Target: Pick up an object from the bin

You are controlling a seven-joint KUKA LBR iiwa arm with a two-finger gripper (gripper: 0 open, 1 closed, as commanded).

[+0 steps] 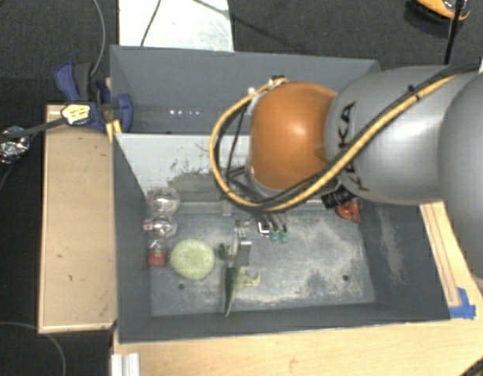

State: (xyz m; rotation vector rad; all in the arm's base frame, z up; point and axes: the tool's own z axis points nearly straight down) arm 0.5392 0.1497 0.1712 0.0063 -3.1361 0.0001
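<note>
- Silver-grey arm (413,139) enters the grey metal bin (186,92) from its right.
- Orange domed wrist cover (292,135) hangs above the bin's middle.
- Claw (243,245) points down toward its floor.

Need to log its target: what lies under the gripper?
Under the gripper lies a thin dark green stick, next to a pale green round pad. The arm covers the bin floor behind it.

Pale green disc (192,258), grey bin (319,280)

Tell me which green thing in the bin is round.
The pale green disc, left of the pincer; the dark green piece just below the pincer in the view is long and thin instead.
</note>
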